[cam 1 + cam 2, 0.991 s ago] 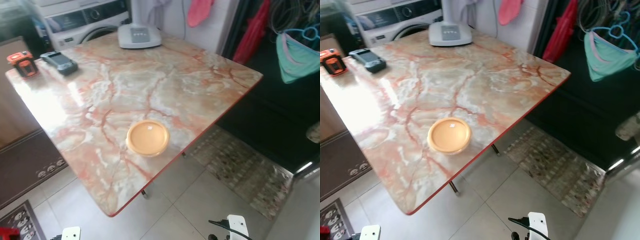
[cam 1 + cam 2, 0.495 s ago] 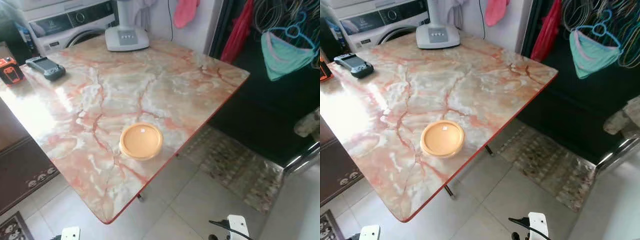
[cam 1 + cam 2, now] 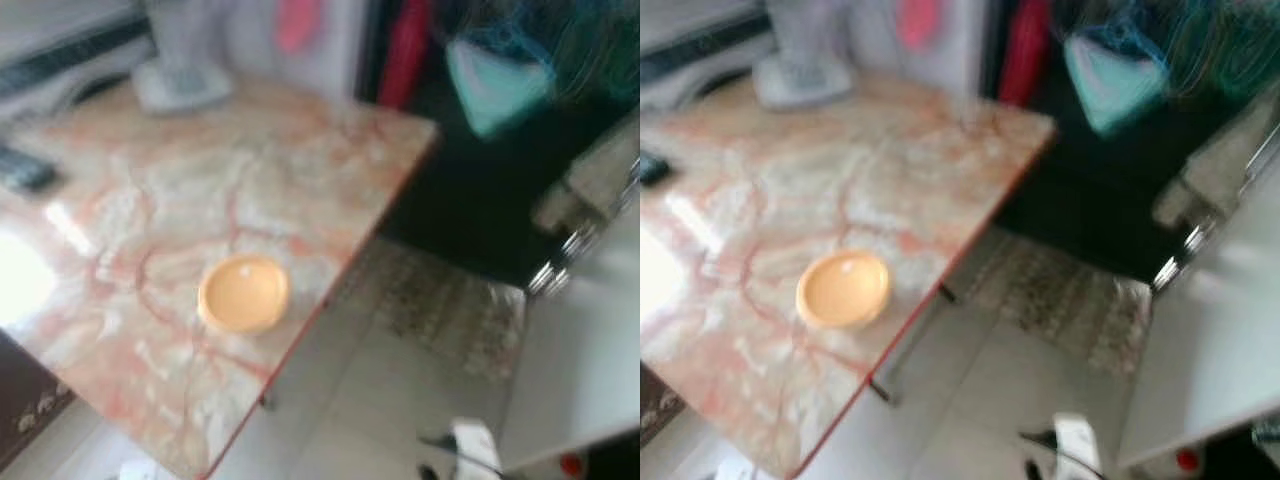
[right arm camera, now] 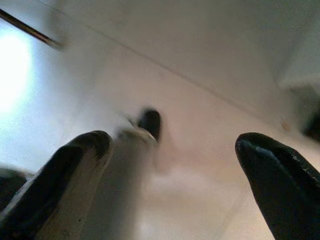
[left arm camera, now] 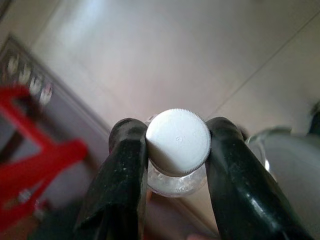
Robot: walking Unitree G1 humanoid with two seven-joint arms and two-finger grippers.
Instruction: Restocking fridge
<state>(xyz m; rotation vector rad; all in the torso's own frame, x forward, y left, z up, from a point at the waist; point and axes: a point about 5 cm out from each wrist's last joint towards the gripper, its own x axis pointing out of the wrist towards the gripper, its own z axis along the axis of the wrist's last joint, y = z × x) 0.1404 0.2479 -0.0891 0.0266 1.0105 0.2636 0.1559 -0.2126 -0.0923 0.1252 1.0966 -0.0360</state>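
My left tool (image 5: 176, 150) was clamped on a clear bottle (image 5: 175, 182), the two black fingers (image 5: 125, 165) pinching just under its white cap (image 5: 178, 141), cap facing the wrist camera, tiled floor (image 5: 165, 60) beyond it. My right tool (image 4: 175, 165) hung empty, fingers spread wide over pale floor.

From the head, everything was smeared with motion blur. The marble table (image 3: 150, 210) sat toward nine o'clock, with an orange lid (image 3: 244, 294) lying near its front edge at about seven o'clock of centre. A patterned mat (image 3: 430, 300) lay on the floor at four o'clock, and a pale panel (image 3: 580, 340), possibly the fridge door, though too blurred to be sure, came in at three o'clock.

My read was that this was the carry: bottle in hand, heading for the fridge. To do it well, I judged the grip should hold firm below the cap, since a smooth neck could slide. The bottle ought to ride upright and close to the body, clear of the table corner at seven o'clock. The free right tool looked the natural one for the door.
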